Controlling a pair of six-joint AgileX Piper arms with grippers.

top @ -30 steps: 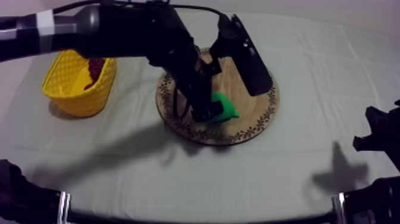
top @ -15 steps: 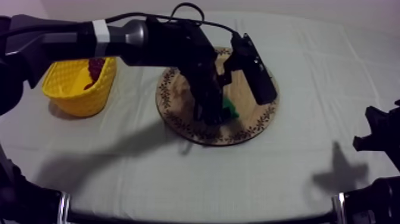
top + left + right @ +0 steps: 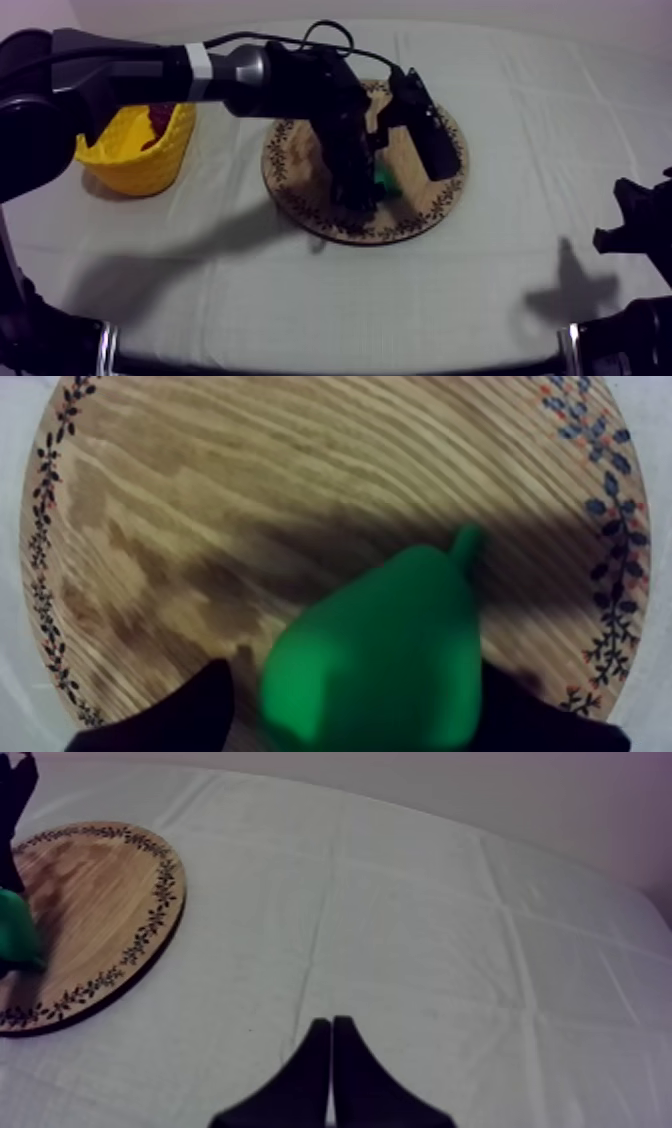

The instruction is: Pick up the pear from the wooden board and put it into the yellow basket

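Note:
The green pear (image 3: 375, 661) lies on the round wooden board (image 3: 250, 496) with the patterned rim. My left gripper (image 3: 357, 676) is down over it, open, one black finger on each side of the fruit and a sliver of wood showing beside the left finger. From above, the left gripper (image 3: 365, 190) hides most of the pear (image 3: 387, 183) on the board (image 3: 430, 205). The yellow basket (image 3: 135, 160) stands at the table's left with a small red fruit (image 3: 160, 115) inside. My right gripper (image 3: 330, 1072) is shut on nothing, well above the cloth.
The right arm (image 3: 635, 230) rests at the table's right edge. From the right wrist view the board (image 3: 100, 902) lies off to one side with the pear (image 3: 15, 932) at its edge. Bare cloth stretches between board and basket.
My left arm has shifted right and lowered over the pear, which now shows much less from above. The right arm has not moved.

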